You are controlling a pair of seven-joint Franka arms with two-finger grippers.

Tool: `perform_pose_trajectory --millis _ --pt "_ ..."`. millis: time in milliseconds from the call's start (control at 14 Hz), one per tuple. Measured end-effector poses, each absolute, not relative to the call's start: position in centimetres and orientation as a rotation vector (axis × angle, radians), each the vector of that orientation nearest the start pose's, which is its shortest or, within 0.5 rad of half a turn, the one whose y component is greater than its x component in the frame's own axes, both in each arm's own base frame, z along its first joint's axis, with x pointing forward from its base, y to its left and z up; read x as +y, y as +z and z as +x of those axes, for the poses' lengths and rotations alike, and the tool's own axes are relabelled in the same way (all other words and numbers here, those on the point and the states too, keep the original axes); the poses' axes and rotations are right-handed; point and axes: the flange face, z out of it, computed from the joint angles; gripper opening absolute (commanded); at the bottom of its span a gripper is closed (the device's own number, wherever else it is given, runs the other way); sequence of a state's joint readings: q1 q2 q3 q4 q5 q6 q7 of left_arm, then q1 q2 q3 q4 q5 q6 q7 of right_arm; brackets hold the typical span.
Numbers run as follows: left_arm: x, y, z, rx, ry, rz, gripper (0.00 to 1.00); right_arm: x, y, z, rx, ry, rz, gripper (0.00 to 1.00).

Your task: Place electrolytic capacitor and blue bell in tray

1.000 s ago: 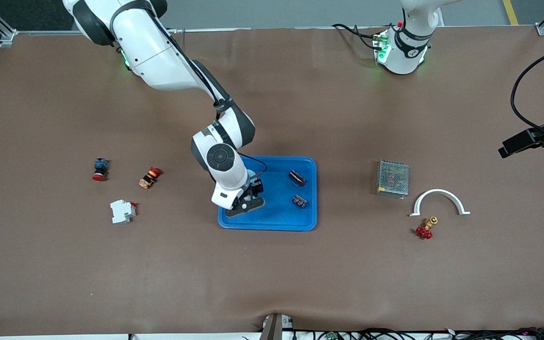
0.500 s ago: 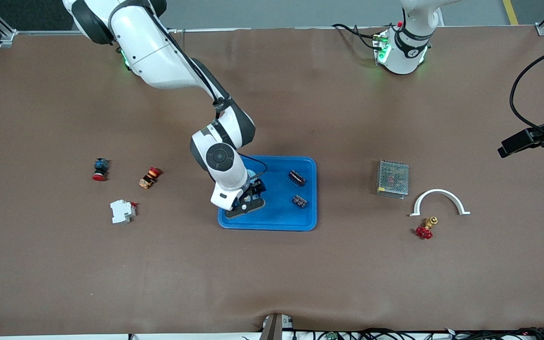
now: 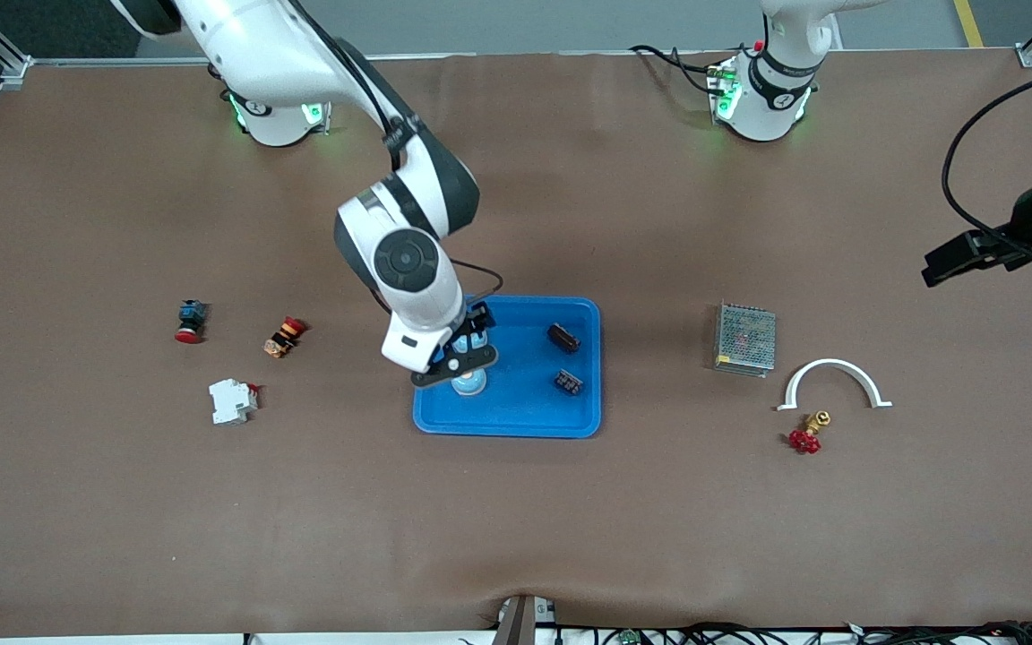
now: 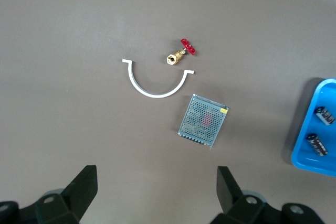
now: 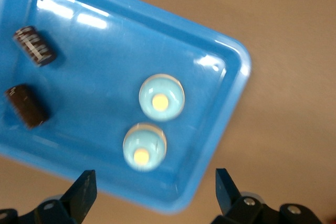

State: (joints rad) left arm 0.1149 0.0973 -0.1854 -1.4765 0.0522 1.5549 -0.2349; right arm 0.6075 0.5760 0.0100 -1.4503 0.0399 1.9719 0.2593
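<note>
Two blue bells [image 5: 161, 97] are sitting side by side in the tray [image 3: 525, 421], toward the right arm's end; two electrolytic capacitors [image 3: 563, 338] are lying at its other end. The right gripper [image 3: 458, 356] is hovering over the bells, fingers spread, gripping nothing. The left gripper [image 4: 157, 195] is waiting, fingers apart and empty, above bare table near the mesh box [image 4: 203, 121].

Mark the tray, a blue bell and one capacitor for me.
tray [image 5: 233, 72]: right wrist view, on its raised rim at a rounded corner.
blue bell [image 5: 161, 98]: right wrist view, on its pale dome.
capacitor [image 5: 26, 106]: right wrist view, on its dark body.
</note>
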Motion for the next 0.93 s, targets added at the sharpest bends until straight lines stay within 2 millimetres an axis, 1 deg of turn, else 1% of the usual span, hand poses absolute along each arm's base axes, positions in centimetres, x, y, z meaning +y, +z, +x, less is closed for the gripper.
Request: perform_pose_trajectory --millis 286,429,500,571,714,857,929 --pt "-1.8 61.2 56.2 -0.242 0.012 -3.1 1.0 39.1 42.0 55.2 -0.529 0.161 -3.095 1.0" --pt "-1.7 61.1 55.9 -0.241 0.014 -3.099 1.0 37.6 46.1 53.4 -0.524 0.164 -3.098 1.0" --pt "-1.7 61.0 55.9 -0.241 0.017 -3.099 1.0 36.4 48.3 52.4 -0.514 0.174 -3.103 1.0" --pt "-1.6 61.0 55.9 -0.243 0.018 -3.099 1.0 34.8 50.8 51.4 -0.494 0.186 -3.109 1.0" --pt "-1.7 61.0 56.0 -0.239 0.013 -3.1 1.0 30.3 56.0 50.0 -0.421 0.195 -3.118 1.0" --pt "-2.3 61.0 55.9 -0.223 0.011 -3.102 1.0 25.4 60.1 49.0 -0.323 0.196 -3.125 1.0" --pt "-2.7 61.0 55.9 -0.21 0.011 -3.103 1.0 22.8 61.7 48.6 -0.268 0.199 -3.127 1.0"
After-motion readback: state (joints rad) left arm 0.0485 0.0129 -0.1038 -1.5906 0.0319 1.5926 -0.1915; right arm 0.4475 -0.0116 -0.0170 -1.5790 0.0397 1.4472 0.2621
